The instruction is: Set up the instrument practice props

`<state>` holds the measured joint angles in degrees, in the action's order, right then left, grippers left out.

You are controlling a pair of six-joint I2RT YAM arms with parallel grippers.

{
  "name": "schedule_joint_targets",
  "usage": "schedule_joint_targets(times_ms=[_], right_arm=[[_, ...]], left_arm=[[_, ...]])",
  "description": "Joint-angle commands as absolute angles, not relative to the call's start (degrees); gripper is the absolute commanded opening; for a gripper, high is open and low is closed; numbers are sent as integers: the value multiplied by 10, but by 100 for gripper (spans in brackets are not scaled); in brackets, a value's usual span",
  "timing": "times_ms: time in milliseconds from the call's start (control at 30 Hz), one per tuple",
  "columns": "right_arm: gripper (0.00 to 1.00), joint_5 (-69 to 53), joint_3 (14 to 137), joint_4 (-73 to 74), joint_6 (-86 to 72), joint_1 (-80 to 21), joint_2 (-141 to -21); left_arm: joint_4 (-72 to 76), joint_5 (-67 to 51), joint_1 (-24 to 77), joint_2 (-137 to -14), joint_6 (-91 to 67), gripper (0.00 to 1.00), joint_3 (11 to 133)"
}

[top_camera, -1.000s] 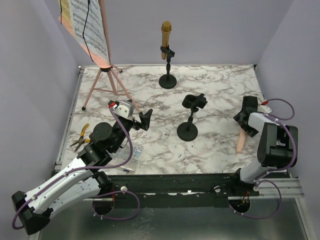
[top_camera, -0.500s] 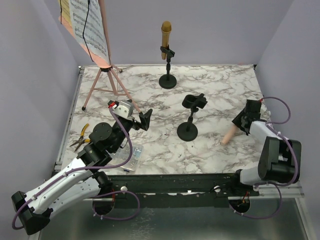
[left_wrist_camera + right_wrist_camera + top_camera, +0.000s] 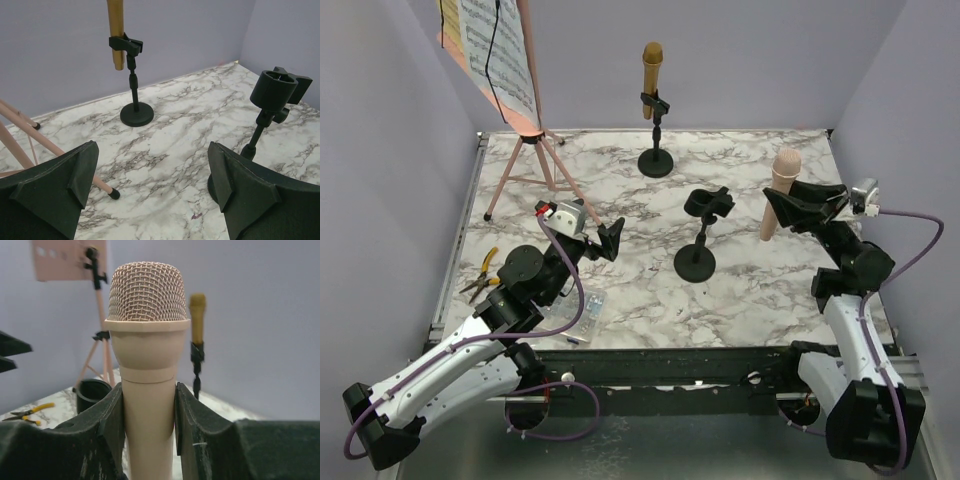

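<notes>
Presently, from overhead, the right claw (image 3: 790,207) is closed on the shaft of the pink microphone (image 3: 780,185). It holds it upright, head up, above the desk (image 3: 750,160) and to the right of the empty holder (image 3: 700,232). The gold microphone (image 3: 652,68) stands clipped in the far holder (image 3: 656,150). The left claw (image 3: 605,240) is spread wide and holds nothing.

Left wrist: nothing lies between the fingers. The empty holder's clip sits ahead on the right, its opening tilted upward.

Right wrist: both pads press the shaft just below the head collar, and the microphone stands plumb.

Recommendation: carry the microphone over the clip, keep it vertical, line its free lower end up with the opening, and press down slowly. The round base looks light, so side load may tip it. The idle left claw could steady it.
</notes>
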<state>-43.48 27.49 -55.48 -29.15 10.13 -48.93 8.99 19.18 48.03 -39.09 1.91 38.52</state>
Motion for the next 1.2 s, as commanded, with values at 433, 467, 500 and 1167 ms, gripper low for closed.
schedule_joint_targets(times_ms=[433,467,500,1167], right_arm=[[1,-477,477,-1021,-445,-43,-649],[1,-469,482,-1020,-435,-52,-655],[1,-464,488,-1021,-427,-61,-662],[1,-426,513,-1021,-327,-191,-770]], left_arm=[[97,188,481,-385,11,99,386],[97,188,481,-385,12,99,386],[97,189,481,-385,12,99,386],[97,198,481,-385,22,99,385]])
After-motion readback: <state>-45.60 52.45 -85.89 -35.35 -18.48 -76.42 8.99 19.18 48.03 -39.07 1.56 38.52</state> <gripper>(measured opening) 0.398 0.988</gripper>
